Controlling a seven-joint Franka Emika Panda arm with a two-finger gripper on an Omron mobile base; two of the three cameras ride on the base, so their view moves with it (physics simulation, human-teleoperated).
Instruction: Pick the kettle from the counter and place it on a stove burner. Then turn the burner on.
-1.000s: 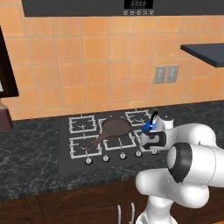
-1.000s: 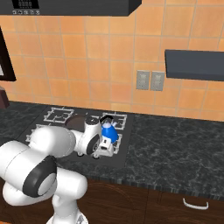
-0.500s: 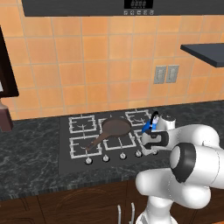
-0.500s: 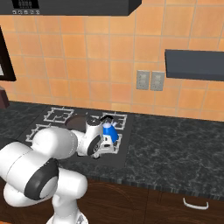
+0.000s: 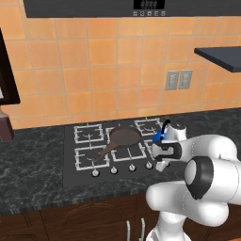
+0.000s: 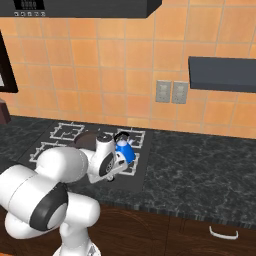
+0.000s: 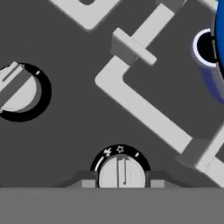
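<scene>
The bright-blue kettle (image 5: 158, 137) (image 6: 125, 151) stands upright on a stove burner grate (image 7: 140, 107) at the right of the black cooktop (image 5: 70, 162); its blue edge (image 7: 220, 39) shows at the hand view's upper right. My gripper (image 7: 119, 181) is lowered at the cooktop's front right, just in front of the kettle. Its fingertips (image 7: 87, 182) press either side of a round silver knob (image 7: 121, 173). The white hand (image 5: 167, 148) hides the fingers from the base cameras. The dark marbled counter (image 5: 28, 179) surrounds the cooktop.
A dark brown frying pan (image 5: 124, 136) lies mid-cooktop, handle pointing front left. More silver knobs (image 5: 113, 170) line the front edge, one of them (image 7: 17, 89) to the left in the hand view. A dark shelf (image 6: 222, 74) hangs at the right wall.
The hand has twisted over the knob, turning it. The kettle and pan have not moved.
</scene>
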